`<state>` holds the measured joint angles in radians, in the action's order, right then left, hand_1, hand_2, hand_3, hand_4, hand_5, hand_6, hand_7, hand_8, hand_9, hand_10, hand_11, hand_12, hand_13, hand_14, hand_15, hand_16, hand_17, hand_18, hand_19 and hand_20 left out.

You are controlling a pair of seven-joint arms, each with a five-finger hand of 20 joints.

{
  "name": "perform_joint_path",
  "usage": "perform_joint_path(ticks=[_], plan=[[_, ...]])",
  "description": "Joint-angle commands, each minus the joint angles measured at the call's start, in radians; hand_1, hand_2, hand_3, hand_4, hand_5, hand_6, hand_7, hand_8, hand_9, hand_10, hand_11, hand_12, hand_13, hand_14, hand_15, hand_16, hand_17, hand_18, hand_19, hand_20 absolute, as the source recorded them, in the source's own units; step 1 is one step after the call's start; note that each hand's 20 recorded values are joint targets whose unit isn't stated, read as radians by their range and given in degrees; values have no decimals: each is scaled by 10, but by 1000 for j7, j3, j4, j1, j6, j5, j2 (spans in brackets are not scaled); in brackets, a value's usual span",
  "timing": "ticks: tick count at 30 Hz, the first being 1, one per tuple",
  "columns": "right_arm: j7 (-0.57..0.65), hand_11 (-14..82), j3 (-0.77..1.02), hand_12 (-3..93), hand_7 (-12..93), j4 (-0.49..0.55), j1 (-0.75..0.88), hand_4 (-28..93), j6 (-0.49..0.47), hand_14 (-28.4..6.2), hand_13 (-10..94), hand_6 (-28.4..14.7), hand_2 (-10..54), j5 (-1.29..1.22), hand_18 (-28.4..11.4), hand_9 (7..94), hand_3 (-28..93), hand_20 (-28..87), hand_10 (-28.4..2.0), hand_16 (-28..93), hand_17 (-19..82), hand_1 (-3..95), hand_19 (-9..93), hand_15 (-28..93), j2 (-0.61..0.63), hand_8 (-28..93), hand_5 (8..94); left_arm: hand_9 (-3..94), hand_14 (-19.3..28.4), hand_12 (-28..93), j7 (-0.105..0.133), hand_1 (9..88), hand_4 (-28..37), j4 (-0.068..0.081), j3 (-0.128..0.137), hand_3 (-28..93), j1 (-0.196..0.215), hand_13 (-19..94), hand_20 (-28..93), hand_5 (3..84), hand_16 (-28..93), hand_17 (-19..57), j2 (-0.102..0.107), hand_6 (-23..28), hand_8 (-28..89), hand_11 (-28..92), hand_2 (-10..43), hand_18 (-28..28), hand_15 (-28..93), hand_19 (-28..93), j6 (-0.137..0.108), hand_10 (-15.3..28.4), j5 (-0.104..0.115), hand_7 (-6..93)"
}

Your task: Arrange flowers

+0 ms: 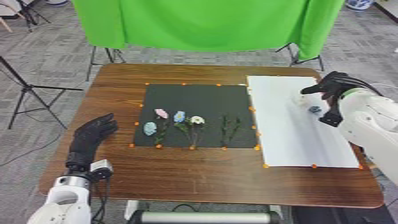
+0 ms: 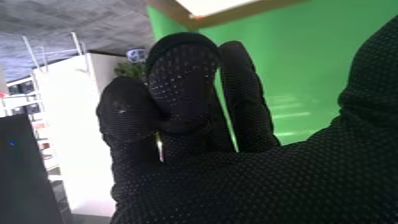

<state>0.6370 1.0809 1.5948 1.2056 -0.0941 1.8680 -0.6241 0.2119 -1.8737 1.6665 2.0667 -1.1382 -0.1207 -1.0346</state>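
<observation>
In the head view my right hand [image 1: 332, 89] is over the far right of the white sheet, open with nothing in its grasp. Beside it, a small white object and a blue flower are partly visible; the white object's shape is unclear. My left hand [image 1: 89, 134] hovers open at the table's left side. On the black mat lie a pink flower [image 1: 161, 113], a light blue flower [image 1: 179, 117], a white flower [image 1: 197, 120] and a rounder pale blue flower [image 1: 150, 128]. Green stems [image 1: 225, 127] lie to their right. The right wrist view has my right hand [image 2: 222, 182] with relaxed, slightly bent fingers.
The black mat [image 1: 195, 95] and white sheet [image 1: 298, 145] lie side by side on the brown table [image 1: 195, 172], with orange markers along their edges. A green cloth [image 1: 213, 25] hangs behind the table on stands.
</observation>
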Motion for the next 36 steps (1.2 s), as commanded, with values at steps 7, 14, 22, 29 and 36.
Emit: perform_joint_path(ticks=[7,14,22,29,36], plan=[[36,95,19,199,149,-15,115,-159,-34,-65,813,-13,-95,34,-182,567,674,527,-158,294,530,272,932,627,-4,-66,517,481,166,108,-22,252,-246,-3,0,698,21,375,204,498,10,50,-10,18,-85,192,-54,137,251,122,8,127,-1,175],[46,108,-4,195,167,-18,144,-171,-17,-64,814,-7,-95,37,-180,584,679,523,-149,295,531,318,932,626,-17,-77,531,481,167,108,-29,251,-246,-5,3,701,27,375,205,498,9,45,-9,19,-85,194,-55,141,253,128,11,127,-1,175],[30,186,-96,227,242,-35,121,-216,209,-39,867,17,-88,90,-163,765,636,551,-120,302,583,505,932,627,-11,27,643,482,168,107,-31,251,-249,-6,7,701,25,373,203,498,9,43,-8,17,-86,195,-53,142,254,131,13,127,-1,178],[10,107,-89,384,262,38,73,-200,313,-20,907,5,-95,132,-155,912,627,590,-86,320,626,598,932,626,33,58,779,481,167,107,-21,251,-249,-5,8,702,24,373,202,497,9,42,-8,17,-86,195,-53,143,255,132,8,127,1,178],[-74,101,-202,390,261,166,-144,-199,324,-17,908,6,-95,102,-151,914,627,596,-90,325,630,601,932,629,7,62,784,481,168,107,-20,250,-248,-6,9,704,27,371,201,498,9,41,-7,17,-86,195,-53,144,253,133,3,127,4,177]])
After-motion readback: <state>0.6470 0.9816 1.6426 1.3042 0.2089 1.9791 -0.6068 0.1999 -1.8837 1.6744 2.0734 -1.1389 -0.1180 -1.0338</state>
